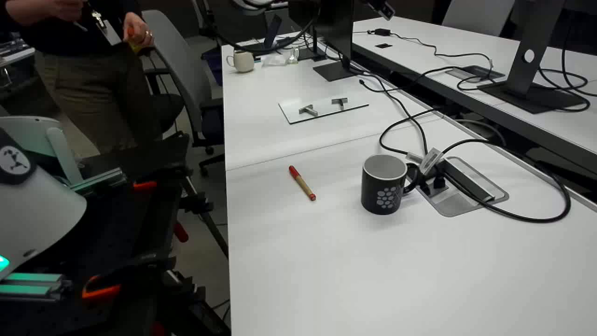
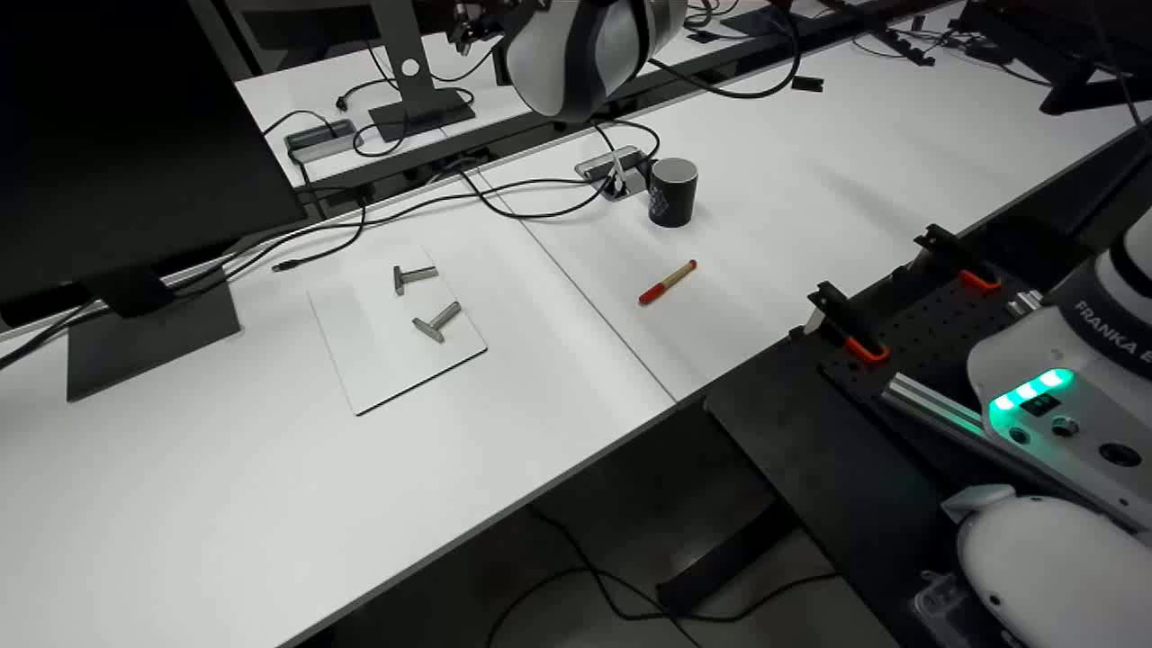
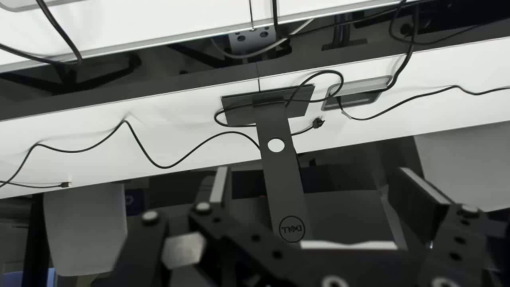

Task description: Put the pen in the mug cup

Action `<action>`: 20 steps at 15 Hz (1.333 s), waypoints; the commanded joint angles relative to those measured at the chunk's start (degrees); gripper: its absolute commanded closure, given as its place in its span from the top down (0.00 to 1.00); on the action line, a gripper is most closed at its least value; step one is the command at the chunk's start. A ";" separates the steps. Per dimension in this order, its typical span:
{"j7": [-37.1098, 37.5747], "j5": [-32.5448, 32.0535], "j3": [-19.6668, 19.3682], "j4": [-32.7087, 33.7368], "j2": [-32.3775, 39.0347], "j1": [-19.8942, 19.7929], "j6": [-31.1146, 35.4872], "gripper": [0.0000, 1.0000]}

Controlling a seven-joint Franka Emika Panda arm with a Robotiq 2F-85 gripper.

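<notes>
The pen [image 1: 303, 183] is a thin tan stick with red ends. It lies flat on the white table in both exterior views [image 2: 668, 282]. The black mug cup [image 1: 381, 186] stands upright beside it, with pale inside and white printed dots; it also shows in an exterior view [image 2: 672, 193]. Pen and mug are apart. My gripper [image 3: 316, 181] is open, with nothing between its fingers in the wrist view. It is raised high, partly seen at the top of an exterior view [image 2: 468, 29], away from pen and mug. Neither shows in the wrist view.
Black cables and a socket box [image 1: 454, 205] lie close by the mug's handle. A white board [image 2: 378, 351] with two grey T-shaped pieces lies farther along the table. A monitor stand [image 3: 279, 171] fills the wrist view's middle. A person [image 1: 88, 70] stands beside the table.
</notes>
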 commanded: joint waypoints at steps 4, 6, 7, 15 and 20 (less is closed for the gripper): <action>0.00 0.00 0.00 0.00 0.00 0.00 0.00 1.00; 0.00 0.00 0.00 0.00 0.00 0.00 0.00 1.00; 0.00 0.00 0.00 0.00 0.00 0.00 0.00 1.00; -7.41 6.28 3.80 0.04 -1.30 -2.34 0.00 1.00; -13.34 3.64 7.35 -4.30 -5.46 -5.81 0.00 1.00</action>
